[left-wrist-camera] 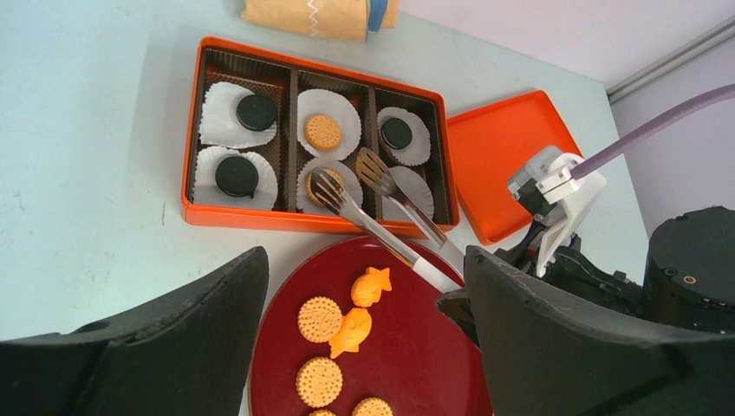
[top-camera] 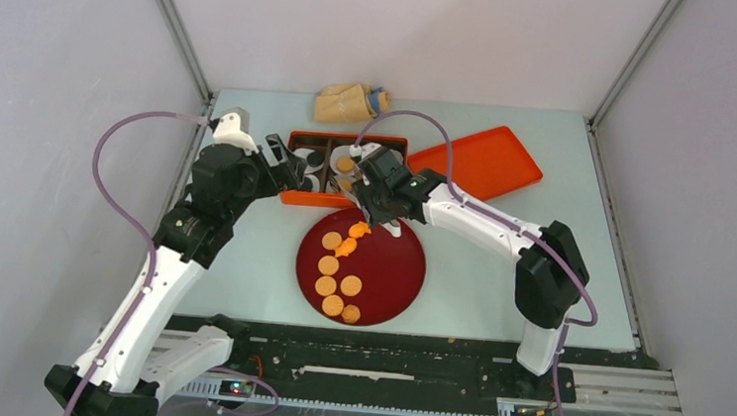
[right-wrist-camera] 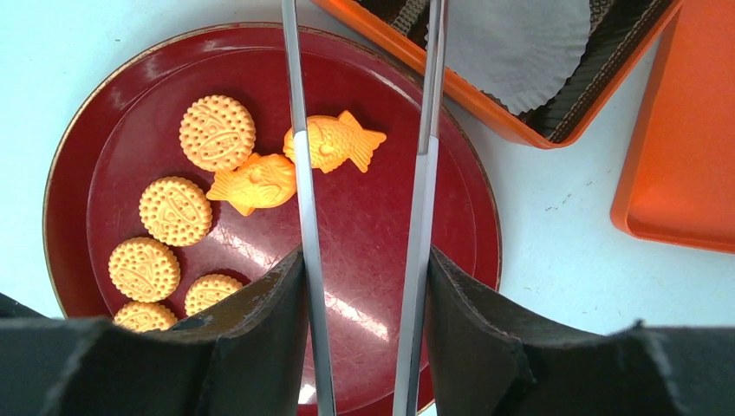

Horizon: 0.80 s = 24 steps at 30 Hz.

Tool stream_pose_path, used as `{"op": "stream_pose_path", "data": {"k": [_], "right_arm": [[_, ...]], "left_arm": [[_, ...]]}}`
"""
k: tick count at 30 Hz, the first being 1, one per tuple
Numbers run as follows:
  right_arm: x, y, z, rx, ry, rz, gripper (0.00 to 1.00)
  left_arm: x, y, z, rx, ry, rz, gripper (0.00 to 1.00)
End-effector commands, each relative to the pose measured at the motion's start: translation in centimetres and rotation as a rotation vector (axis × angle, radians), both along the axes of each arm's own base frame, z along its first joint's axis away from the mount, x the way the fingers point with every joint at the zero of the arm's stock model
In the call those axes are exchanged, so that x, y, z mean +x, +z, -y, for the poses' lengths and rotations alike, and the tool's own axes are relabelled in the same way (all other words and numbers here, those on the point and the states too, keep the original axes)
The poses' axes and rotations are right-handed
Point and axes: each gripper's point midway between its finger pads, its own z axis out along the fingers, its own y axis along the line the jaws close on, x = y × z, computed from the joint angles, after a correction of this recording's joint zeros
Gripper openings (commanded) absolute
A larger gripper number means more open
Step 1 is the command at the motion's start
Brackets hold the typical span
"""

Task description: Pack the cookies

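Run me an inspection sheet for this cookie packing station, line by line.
Surface: pale table bearing box, lid, plate and pouch.
Job's things: orange box holds three black cookies, two tan cookies and one empty liner; round cookies and two fish cookies lie on the red plate.
Clutter: orange lid beside the box; tan pouch at the far edge.
Claws: left claw open, empty; right claw shut on tongs, tips over the box.
Cables: a purple cable loops off each arm.
Surroundings: white walls; metal rails along them and a dark base at the front edge.
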Motion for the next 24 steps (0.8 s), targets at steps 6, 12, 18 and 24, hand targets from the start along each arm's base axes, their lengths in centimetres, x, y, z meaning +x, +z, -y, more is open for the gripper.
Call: {"op": "stream_pose_path", "data": {"k": [6, 12, 18, 24], "right_arm": [[-0.9, 7.3, 0.2, 0.113, -0.015, 0.147, 0.53], [-5.7, 9.9, 3.1, 0.107, -0.002, 0.166, 0.52], [-11.5, 6.6, 5.6, 0.102, -0.024, 0.049, 0.52], [-16.7, 3.2, 6.4, 0.05, 0.01, -0.057, 0.52]], "left_arm": [[-0.2, 0.5, 0.3, -0.002, -0.032, 0.034, 0.88], [-0.3, 0.7, 0.4, -0.021, -0.036, 0.041, 0.88], [-0.2, 0.2, 1.3, -0.048, -0.07, 0.026, 0.88], [-0.1, 0.1, 1.8, -0.062, -0.088, 0.021, 0.87]]}}
